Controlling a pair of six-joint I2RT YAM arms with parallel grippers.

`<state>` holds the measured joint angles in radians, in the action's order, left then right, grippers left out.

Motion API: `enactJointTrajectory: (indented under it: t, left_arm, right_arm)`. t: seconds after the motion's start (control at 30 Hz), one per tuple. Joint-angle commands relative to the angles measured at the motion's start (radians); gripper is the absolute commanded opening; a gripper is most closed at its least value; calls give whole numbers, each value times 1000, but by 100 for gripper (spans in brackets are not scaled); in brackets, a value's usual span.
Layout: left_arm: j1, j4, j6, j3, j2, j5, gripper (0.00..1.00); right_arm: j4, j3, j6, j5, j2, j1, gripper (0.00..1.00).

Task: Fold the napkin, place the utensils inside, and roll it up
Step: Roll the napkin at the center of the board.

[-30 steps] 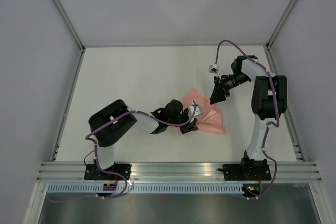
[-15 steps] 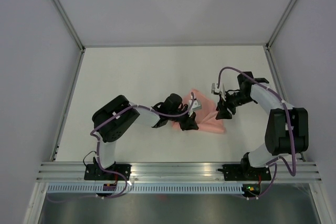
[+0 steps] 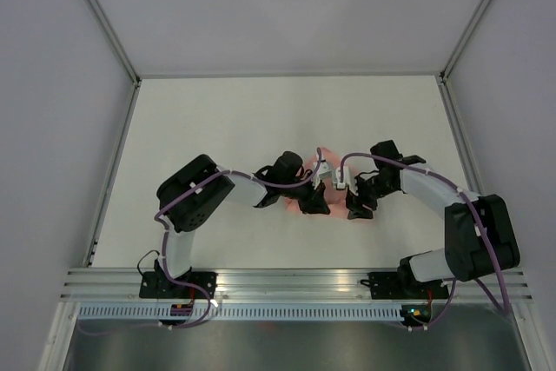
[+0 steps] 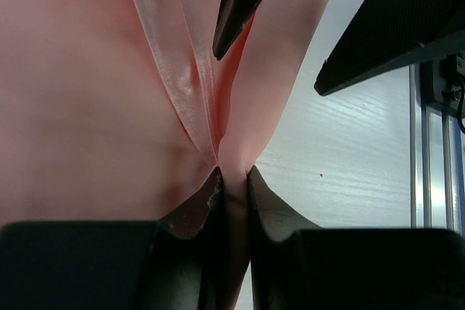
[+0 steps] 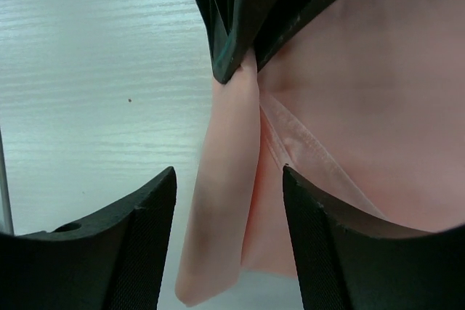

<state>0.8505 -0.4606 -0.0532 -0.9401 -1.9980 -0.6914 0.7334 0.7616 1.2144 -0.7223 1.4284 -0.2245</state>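
Note:
The pale pink napkin (image 3: 335, 206) lies bunched at the middle of the table, mostly hidden under both wrists in the top view. My left gripper (image 4: 234, 176) is shut on a raised fold of the napkin (image 4: 87, 92), with cloth pinched between its tips. My right gripper (image 5: 228, 172) is open and faces the left one, its fingers (image 5: 145, 215) straddling the hanging fold of the napkin (image 5: 225, 201) without touching it. The left gripper's tips (image 5: 236, 41) show at the top of the right wrist view, pinching that same fold. The utensils are out of view.
The white table (image 3: 217, 128) spreads around the cloth, with grey enclosure walls at left, back and right. An aluminium rail (image 3: 295, 282) runs along the near edge and also shows in the left wrist view (image 4: 429, 143). Purple cables (image 3: 347, 162) loop over both wrists.
My right arm has moved toward the near edge, come down beside the left gripper at the napkin, and opened its jaws wider. The left gripper has kept its pinch on the cloth.

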Motion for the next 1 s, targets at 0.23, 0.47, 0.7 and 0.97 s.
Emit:
enactJointTrajectory:
  t: [0.23, 0.47, 0.7, 0.97]
  left_arm:
    - [-7, 195, -19, 34, -102, 43, 2]
    - [-14, 146, -30, 55, -64, 36, 4]
    - [-25, 116, -25, 67, -15, 55, 17]
    - [-27, 68, -8, 93, 57, 139, 48]
  right_arm:
    - [-176, -70, -59, 56, -20, -81, 64]
    - [-140, -10, -76, 69, 55, -81, 43]
    - [-59, 85, -108, 83, 193, -82, 21]
    - [73, 225, -127, 66, 362, -82, 6]
